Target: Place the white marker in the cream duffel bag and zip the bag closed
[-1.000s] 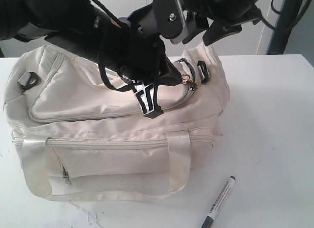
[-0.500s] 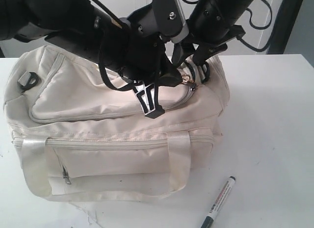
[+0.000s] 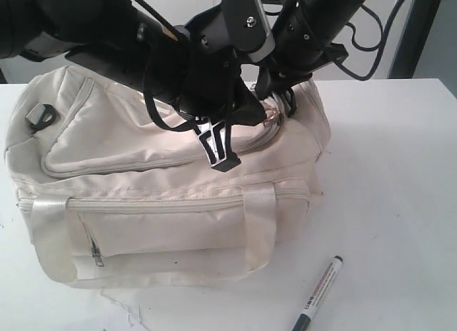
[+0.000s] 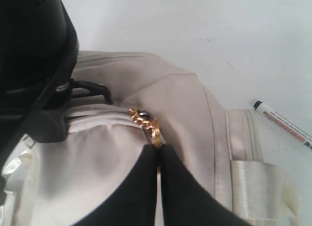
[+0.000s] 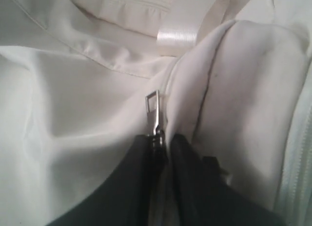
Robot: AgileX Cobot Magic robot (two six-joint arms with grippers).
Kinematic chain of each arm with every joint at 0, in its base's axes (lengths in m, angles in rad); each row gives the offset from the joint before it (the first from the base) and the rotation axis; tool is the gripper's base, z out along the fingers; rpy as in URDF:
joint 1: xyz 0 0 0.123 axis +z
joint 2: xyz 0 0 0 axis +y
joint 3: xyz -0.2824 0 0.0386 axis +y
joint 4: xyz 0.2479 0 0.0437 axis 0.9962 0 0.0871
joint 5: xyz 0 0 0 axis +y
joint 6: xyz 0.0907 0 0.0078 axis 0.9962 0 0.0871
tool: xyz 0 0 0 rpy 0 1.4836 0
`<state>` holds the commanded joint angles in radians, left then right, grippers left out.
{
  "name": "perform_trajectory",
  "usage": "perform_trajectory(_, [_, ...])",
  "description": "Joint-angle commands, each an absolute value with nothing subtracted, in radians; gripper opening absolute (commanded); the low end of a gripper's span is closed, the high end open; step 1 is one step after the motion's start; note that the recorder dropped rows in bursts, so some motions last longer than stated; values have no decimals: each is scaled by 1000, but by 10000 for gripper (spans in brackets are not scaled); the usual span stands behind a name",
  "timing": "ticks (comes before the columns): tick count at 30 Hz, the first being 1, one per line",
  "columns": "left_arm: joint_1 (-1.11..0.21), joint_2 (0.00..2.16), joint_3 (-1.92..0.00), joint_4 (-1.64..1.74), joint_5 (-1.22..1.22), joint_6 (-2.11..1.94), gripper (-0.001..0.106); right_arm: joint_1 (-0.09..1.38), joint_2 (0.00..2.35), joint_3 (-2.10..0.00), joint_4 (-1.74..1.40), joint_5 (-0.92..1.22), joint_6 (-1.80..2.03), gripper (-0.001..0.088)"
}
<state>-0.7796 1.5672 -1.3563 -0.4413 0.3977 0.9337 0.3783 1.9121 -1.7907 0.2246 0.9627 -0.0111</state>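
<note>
**Both tools on the zip, marker waiting outside the bag**

The cream duffel bag (image 3: 143,202) fills the left and middle of the counter (image 3: 400,167), front pocket and webbing handles facing the exterior camera. Its curved top zip looks closed along the length that can be seen.

Over the bag's right end the two arms crowd together. The left tool (image 4: 158,147) has its fingers pressed together on the gold zip pull (image 4: 146,121), pinching the lowest link where it hangs off the zip line. This reads as an anchoring hold, keeping the soft fabric taut so the zip can run rather than bunch.

Just beside it, the right tool (image 5: 161,138) is closed around the base of the silver zip pull (image 5: 153,111), whose flat tab sticks up between the fingertips. The grip looks meant for drawing that slider along to open the top.

Furthest right and nearest the camera, the white marker (image 3: 319,294) lies flat on the counter, apart from the bag, black cap pointing toward the camera. It is not yet inside, so opening comes first.
</note>
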Motion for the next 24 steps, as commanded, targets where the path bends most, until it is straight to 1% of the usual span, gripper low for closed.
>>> perform_trajectory(5, [-780,1556,-1356,-443,425,934,0,378,1912,-1791,198,910,52,0])
perform_trajectory(10, [-780,1551,-1356,-448,448,934,0,378,1912,-1791,198,900,67,0])
perform_trajectory(24, [-780,1551,-1356,-455,629,934,0,378,1912,-1791,184,857,120,0])
